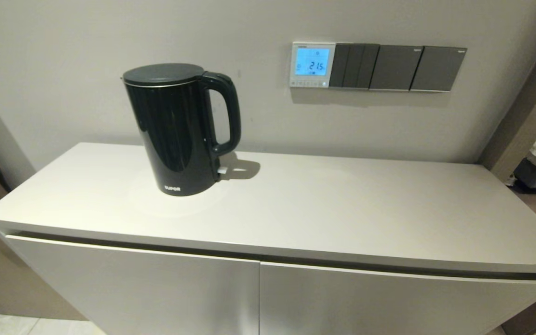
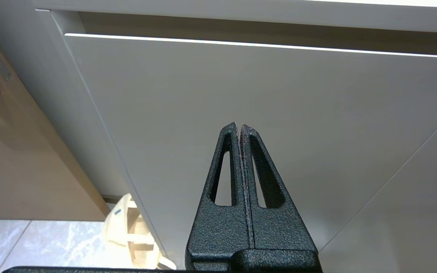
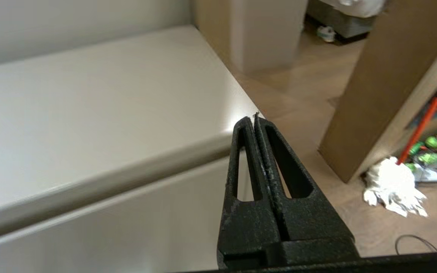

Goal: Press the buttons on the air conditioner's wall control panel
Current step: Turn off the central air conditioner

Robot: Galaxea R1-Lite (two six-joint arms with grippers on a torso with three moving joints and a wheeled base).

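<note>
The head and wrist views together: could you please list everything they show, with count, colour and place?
Wall control panel: one, white with a lit blue screen, on the wall above the cabinet.
Buttons: one row, pale, along the panel's lower edge; too small to count.
Switch plates: three, dark grey, directly right of the panel.
Kettle: one, black, upright on the cabinet top, handle toward the panel side.
Cabinet: one, off-white, two doors, against the wall.
Mop: one, white head, orange-red handle, on the floor past the cabinet's end.
Left pincer: black, shut, before a cabinet door.
Right pincer: black, shut, near the cabinet's corner.
</note>
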